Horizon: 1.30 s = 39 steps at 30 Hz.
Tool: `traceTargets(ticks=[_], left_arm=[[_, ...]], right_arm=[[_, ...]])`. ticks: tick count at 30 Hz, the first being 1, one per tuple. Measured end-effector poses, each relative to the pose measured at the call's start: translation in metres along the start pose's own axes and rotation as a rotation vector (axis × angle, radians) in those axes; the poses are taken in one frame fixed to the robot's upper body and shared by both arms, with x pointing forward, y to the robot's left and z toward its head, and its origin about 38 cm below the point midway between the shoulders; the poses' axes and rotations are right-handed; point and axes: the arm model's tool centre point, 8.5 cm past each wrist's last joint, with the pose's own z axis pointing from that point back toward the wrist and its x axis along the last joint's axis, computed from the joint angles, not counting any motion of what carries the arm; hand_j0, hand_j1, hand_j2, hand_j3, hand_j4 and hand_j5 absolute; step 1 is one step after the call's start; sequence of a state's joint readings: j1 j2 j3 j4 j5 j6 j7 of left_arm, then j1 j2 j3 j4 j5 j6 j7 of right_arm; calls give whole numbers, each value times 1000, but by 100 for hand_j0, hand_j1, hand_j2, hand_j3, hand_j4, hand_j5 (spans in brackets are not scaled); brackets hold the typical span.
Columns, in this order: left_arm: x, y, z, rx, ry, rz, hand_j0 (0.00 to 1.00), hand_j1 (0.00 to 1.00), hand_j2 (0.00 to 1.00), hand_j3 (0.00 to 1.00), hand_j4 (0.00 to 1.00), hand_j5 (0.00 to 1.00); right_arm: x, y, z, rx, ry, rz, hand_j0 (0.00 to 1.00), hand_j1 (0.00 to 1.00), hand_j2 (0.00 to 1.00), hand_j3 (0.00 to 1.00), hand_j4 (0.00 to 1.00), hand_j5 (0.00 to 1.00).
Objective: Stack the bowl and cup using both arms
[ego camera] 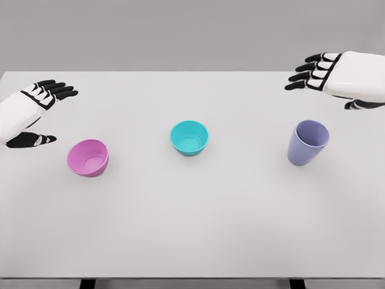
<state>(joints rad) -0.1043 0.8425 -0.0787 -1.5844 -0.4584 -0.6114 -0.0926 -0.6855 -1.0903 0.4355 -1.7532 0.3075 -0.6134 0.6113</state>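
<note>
You see a white worktop (pixel 192 229) with three things standing in a row, well apart from each other. At your left is the pink bowl (pixel 88 158), in the middle the teal bowl (pixel 189 137), and at your right the lavender cup (pixel 307 142), upright with its mouth up. Nothing is stacked yet. Your left robot hand (pixel 35 114) hangs above the left edge, near the pink bowl but not touching it; its fingers are spread wide and hold nothing. Your right robot hand (pixel 328 75) hangs over the far right corner, behind the cup, also with fingers stretched out and holding nothing.
</note>
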Motion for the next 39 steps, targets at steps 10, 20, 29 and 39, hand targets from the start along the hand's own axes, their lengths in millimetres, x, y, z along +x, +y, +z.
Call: traceTargets(ticks=[10, 20, 29, 39], left_arm=[[-20, 13, 14, -85, 30, -48, 100, 100, 100, 100, 100, 100], [43, 40, -51, -473, -306, 94, 100, 100, 100, 100, 100, 100], [41, 11, -57, -607, 17, 410, 100, 100, 100, 100, 100, 100], [34, -2, -53, -661, 142, 451, 100, 100, 100, 100, 100, 100]], right_arm=[[0, -1, -1, -7, -6, -6, 100, 100, 100, 100, 100, 100], [0, 6, -4, 3, -10, -28, 100, 100, 100, 100, 100, 100], [-1, 17, -6, 18, -10, -56, 100, 100, 100, 100, 100, 100], [0, 20, -7, 20, -13, -63, 100, 100, 100, 100, 100, 100]])
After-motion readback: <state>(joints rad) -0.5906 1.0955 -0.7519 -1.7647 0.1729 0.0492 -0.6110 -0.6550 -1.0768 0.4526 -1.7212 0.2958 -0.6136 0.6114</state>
